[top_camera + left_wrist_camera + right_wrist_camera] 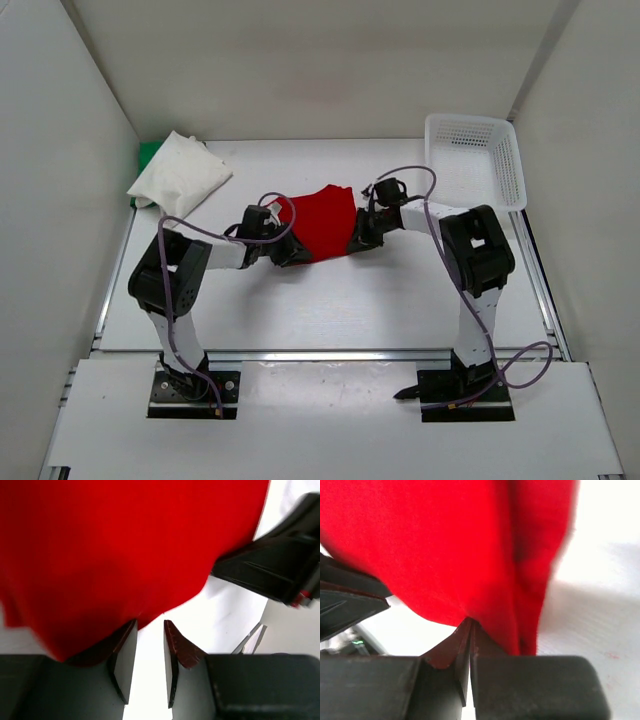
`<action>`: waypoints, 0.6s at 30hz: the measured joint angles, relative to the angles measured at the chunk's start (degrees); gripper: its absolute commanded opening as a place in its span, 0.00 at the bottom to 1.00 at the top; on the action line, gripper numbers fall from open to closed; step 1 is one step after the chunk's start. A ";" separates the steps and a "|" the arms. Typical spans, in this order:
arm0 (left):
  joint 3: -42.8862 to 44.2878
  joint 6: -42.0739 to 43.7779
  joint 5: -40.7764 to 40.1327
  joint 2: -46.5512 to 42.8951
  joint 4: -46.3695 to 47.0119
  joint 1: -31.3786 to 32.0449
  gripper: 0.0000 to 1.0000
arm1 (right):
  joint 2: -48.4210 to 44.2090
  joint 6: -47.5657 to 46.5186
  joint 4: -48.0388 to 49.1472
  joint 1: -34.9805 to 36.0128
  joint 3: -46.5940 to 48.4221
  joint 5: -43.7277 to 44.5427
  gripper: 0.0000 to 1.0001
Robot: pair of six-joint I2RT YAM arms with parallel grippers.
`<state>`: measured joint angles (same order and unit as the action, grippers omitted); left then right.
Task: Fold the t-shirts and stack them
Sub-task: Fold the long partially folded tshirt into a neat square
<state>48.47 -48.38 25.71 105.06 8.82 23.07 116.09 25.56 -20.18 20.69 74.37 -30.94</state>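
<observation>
Top external view shows the table (330, 310) with the red shirt (322, 222) lying mid-table between both arms, and the white shirt (180, 172) folded over the green shirt (148, 155) at the far left corner. The right gripper (469, 622) is closed, pinching the red shirt's edge. The left gripper (150, 625) stands partly open at that edge, gripping nothing.

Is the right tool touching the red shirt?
Touching. The right wrist view shows the right tool closed, with an edge of the red shirt pinched right at its tips.
</observation>
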 measured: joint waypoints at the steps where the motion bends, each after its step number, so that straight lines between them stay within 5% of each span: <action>1: -1.53 -0.20 0.26 -0.87 1.92 -0.59 0.39 | -0.07 0.92 1.46 -0.74 -1.64 -0.81 0.00; 6: -9.27 -1.22 2.64 -4.13 7.45 -3.15 0.39 | -2.08 3.80 8.44 -1.95 -7.15 -3.45 0.00; 11: -13.07 -1.01 2.21 -11.52 3.34 -4.81 0.43 | -7.26 5.35 8.57 -2.03 -11.89 -3.58 0.00; 18: 1.14 -0.39 0.52 -12.37 -0.48 -3.93 0.42 | -5.33 6.10 7.80 -2.78 4.76 -4.04 0.00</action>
<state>49.60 -48.77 26.24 92.68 8.34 19.14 110.76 31.66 -12.38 17.91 79.13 -34.98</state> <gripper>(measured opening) 0.426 0.004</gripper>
